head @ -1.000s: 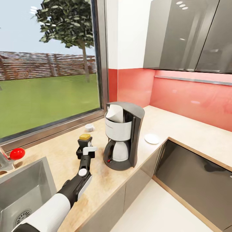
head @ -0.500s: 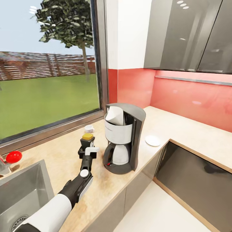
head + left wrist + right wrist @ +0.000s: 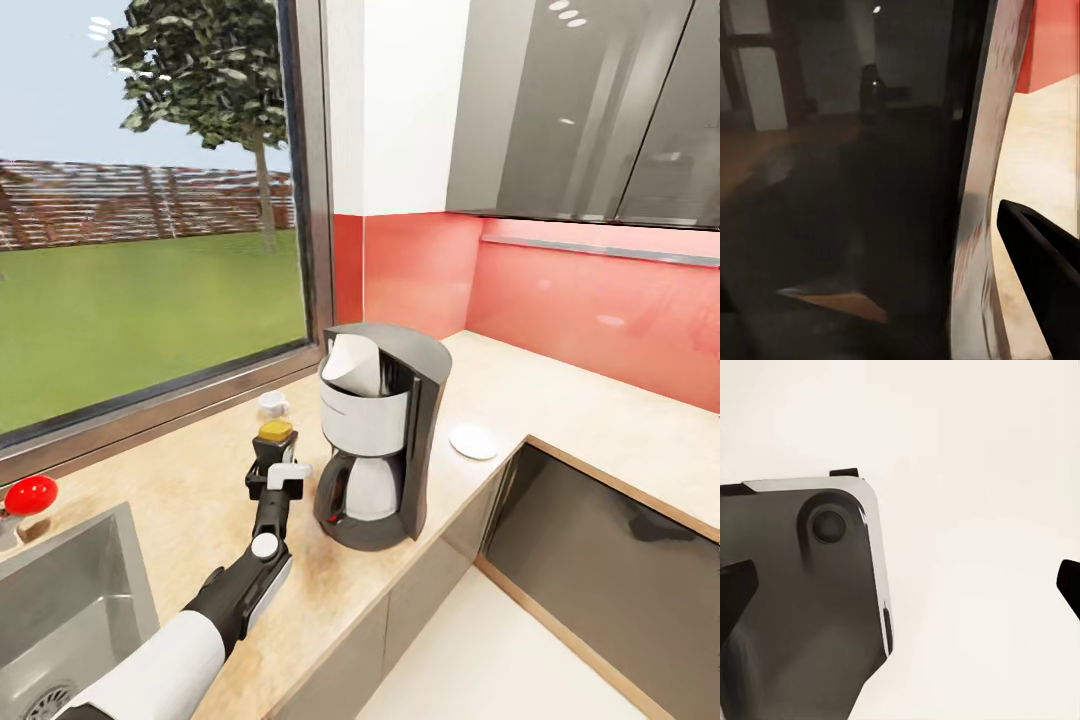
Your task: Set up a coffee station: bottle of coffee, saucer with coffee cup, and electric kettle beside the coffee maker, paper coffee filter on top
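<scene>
My left gripper [image 3: 272, 462] is clamped on the bottle of coffee [image 3: 273, 438], holding it low over the kitchen countertop [image 3: 190, 500], just beside the coffee maker [image 3: 378, 435]. The jar looks rigid and smooth, likely slick glass with some weight, so I judge a firm squeeze around the body below the yellow lid is the safest hold. The paper coffee filter [image 3: 352, 365] sits in the basket, the saucer [image 3: 473, 441] lies past the machine, the coffee cup [image 3: 272, 403] near the window. My right gripper's [image 3: 900, 585] fingers stand spread, grasping nothing.
</scene>
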